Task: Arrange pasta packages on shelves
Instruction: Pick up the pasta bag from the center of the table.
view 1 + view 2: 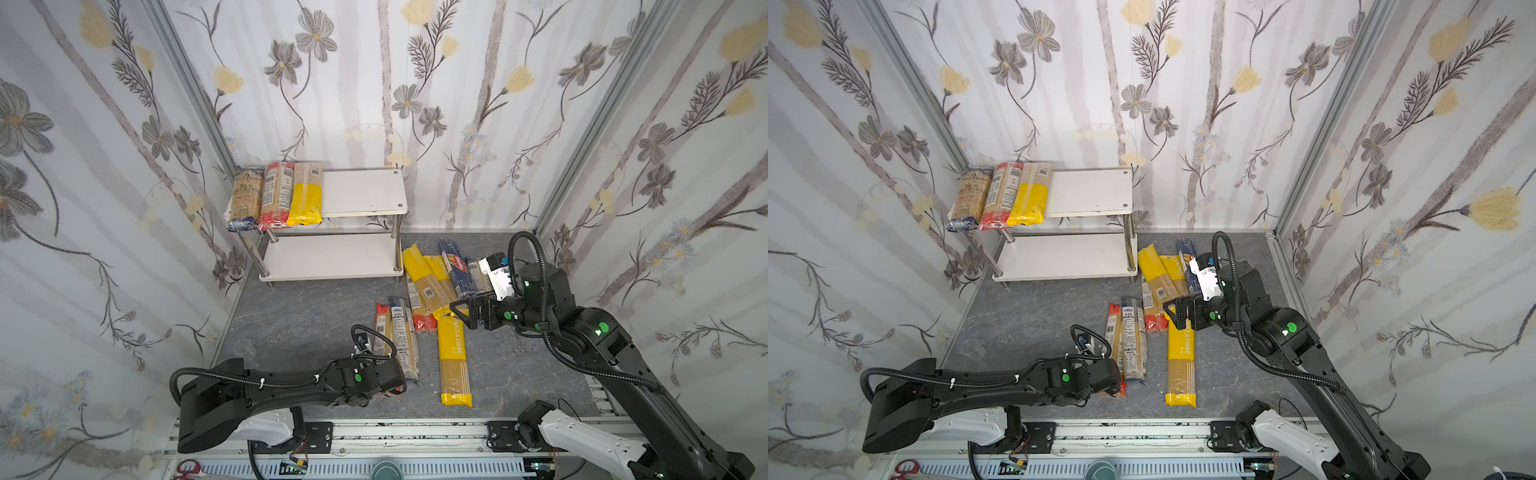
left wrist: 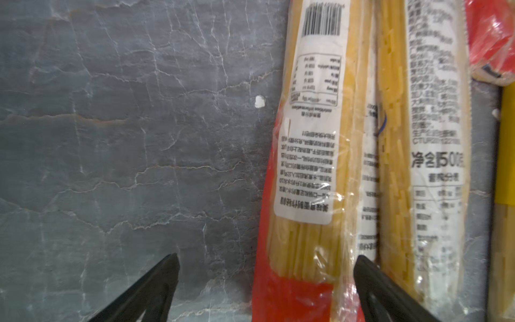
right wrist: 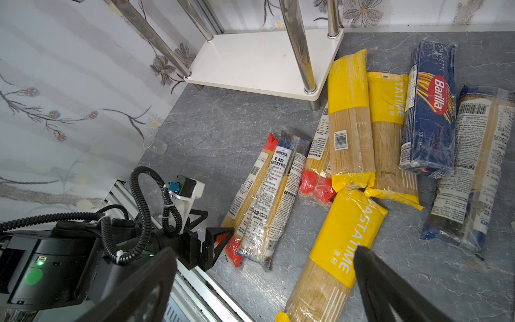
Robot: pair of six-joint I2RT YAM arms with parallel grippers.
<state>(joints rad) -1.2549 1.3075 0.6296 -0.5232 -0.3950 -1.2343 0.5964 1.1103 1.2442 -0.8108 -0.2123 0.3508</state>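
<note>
The shelves [image 1: 365, 192] stand against the back wall; three pasta packages [image 1: 275, 195] lie side by side on the left of the top board, and the lower board [image 1: 332, 257] is bare. Several more packets lie on the grey floor: a long yellow one [image 1: 453, 357], a red-ended and a blue-ended pair [image 1: 395, 332], and a pile [image 1: 432, 278] with a dark blue packet [image 3: 430, 111]. My left gripper [image 2: 267, 260] is open low over the red-ended packet [image 2: 306, 167], whose near end lies between the jaws. My right gripper [image 3: 264, 252] hangs open above the long yellow packet [image 3: 345, 231].
A clear plastic cup [image 1: 245, 347] stands on the floor near the left wall. Flowered walls close in the left, back and right sides. A metal rail [image 1: 415, 436] runs along the front, with red scissors [image 1: 187, 467] below it.
</note>
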